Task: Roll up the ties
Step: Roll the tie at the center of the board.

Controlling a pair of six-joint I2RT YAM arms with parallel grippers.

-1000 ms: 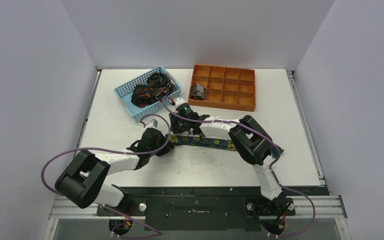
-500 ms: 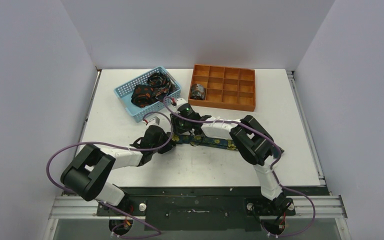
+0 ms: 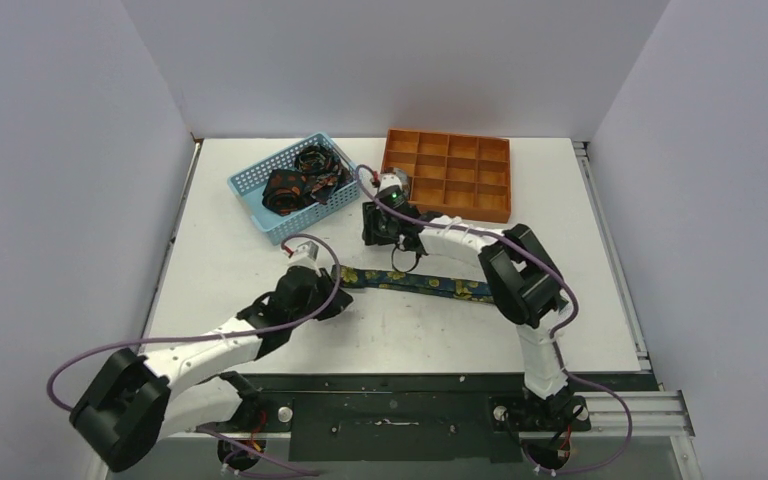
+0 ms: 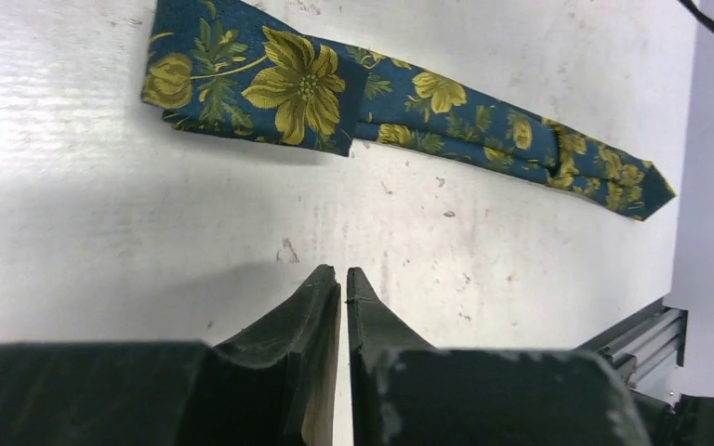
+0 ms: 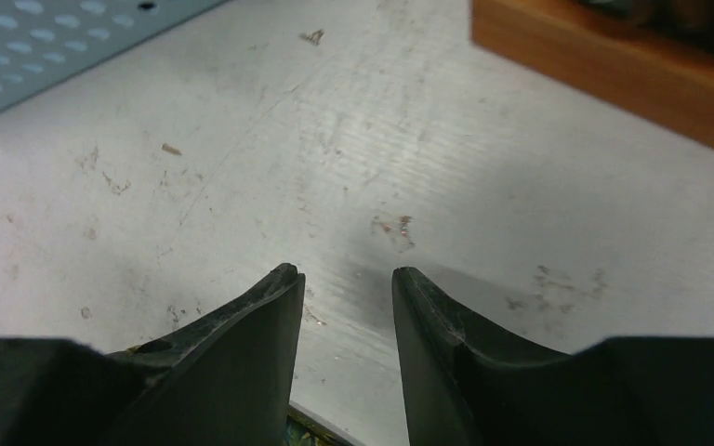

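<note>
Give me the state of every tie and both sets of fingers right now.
Floral tie: unrolled, flat on table, wide end folded over, not held.
Rolled tie: rolled, in tray's near-left compartment.
Basket ties: loosely coiled, heaped in blue basket.
Left gripper: fingers shut, empty, apart from floral tie.
Right gripper: fingers open, empty, over table.

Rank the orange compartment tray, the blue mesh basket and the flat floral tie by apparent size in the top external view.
1. The orange compartment tray and the blue mesh basket look about alike, so I won't rank one above the other.
2. The flat floral tie is long but very narrow, so it is smallest in area.
</note>
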